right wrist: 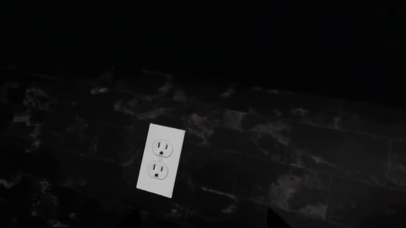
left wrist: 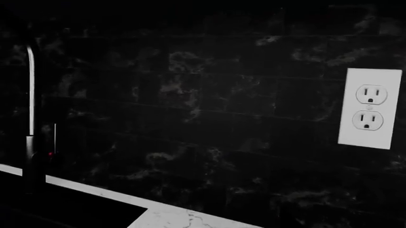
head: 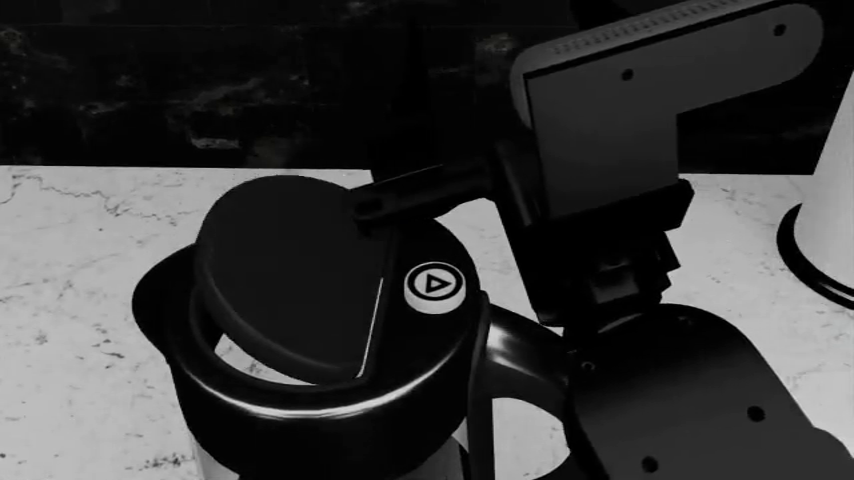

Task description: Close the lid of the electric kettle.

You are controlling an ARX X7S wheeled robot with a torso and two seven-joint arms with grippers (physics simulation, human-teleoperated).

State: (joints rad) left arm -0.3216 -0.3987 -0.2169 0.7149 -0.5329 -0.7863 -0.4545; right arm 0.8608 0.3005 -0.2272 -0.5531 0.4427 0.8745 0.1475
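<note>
A dark marbled tile wall [head: 200, 90] backs a white veined stone bench [head: 80, 260], seen from the head view. On the bench stands the electric kettle [head: 334, 400], close below the camera, its black loop handle towards the robot's right. The lid [head: 287, 285] is tilted up over the mouth, not seated, beside the small white triangle-marked button [head: 435, 285]. The right arm [head: 641, 200] reaches over the kettle, and a dark finger [head: 414, 195] touches the lid's upper edge; whether its jaws are spread or pressed together I cannot tell. A white cylinder [head: 830, 200] stands at the far right. Both wrist views face the wall with a white outlet [left wrist: 370, 108]; the left wrist view also shows a faucet [left wrist: 32, 118]. The left gripper is unseen.
</note>
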